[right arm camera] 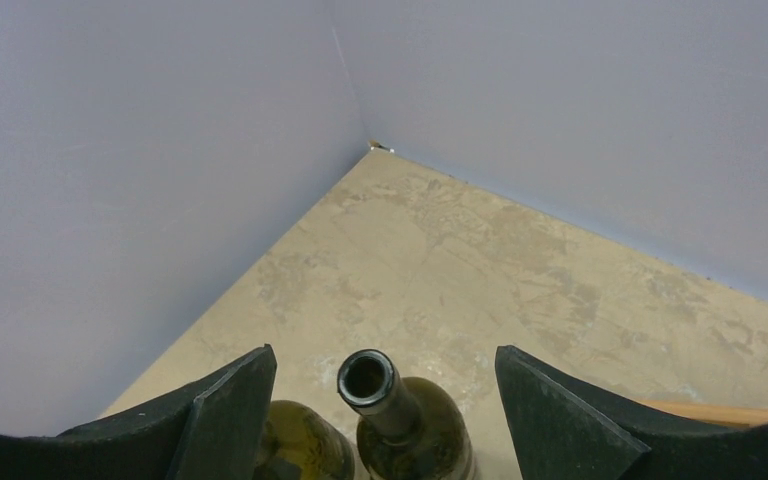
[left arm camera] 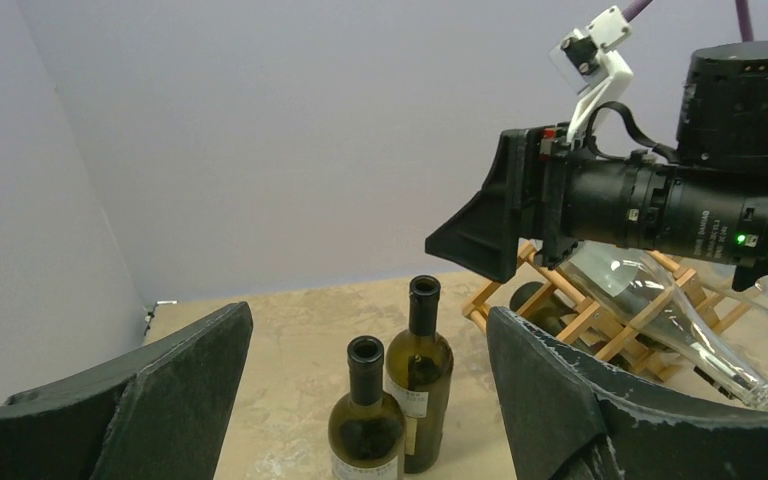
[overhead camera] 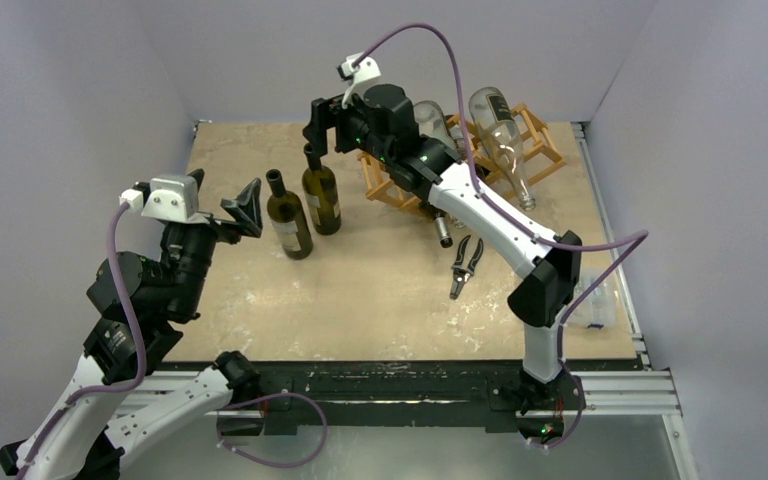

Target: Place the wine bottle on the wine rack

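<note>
Spread right claw (overhead camera: 320,140) over bottle (overhead camera: 321,198), no grip.
Top: bottle upright mid-table, just beside second bottle (overhead camera: 289,222); rack (overhead camera: 388,190) to its right carries clear bottles (overhead camera: 500,125); left claw (overhead camera: 248,205) raised nearby. Left wrist: left fingers (left arm camera: 160,390) spread, both bottles ahead. Right wrist: bottle mouth (right arm camera: 367,378) between spread fingers (right arm camera: 230,400), untouched.

White-and-black left arm (overhead camera: 150,285), matching right arm (overhead camera: 490,215), 2 purple cables (overhead camera: 420,26), black wedge fingers (left arm camera: 560,400), green indicator light (left arm camera: 739,239)
</note>
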{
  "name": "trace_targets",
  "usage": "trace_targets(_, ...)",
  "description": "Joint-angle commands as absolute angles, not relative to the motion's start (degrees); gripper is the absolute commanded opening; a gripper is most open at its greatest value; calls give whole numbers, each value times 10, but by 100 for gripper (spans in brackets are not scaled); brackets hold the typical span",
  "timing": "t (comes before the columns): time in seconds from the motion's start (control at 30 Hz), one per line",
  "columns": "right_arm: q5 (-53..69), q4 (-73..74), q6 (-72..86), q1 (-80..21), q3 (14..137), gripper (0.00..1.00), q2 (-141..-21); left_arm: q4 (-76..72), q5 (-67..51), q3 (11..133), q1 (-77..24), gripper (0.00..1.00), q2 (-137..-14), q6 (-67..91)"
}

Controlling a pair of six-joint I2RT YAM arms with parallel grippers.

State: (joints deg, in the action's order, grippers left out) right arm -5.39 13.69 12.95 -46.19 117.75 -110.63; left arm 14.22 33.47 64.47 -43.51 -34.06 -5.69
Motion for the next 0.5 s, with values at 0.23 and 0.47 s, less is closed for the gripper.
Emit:
trace_targets(0.23,-135,180,127,-501,1242,77,-1153,114,343,642,-431,88,-331,-72)
trace_targets(0.47,-155,186,114,-504,1253,68,-1175,115,338,642,-431,89,-334,-67)
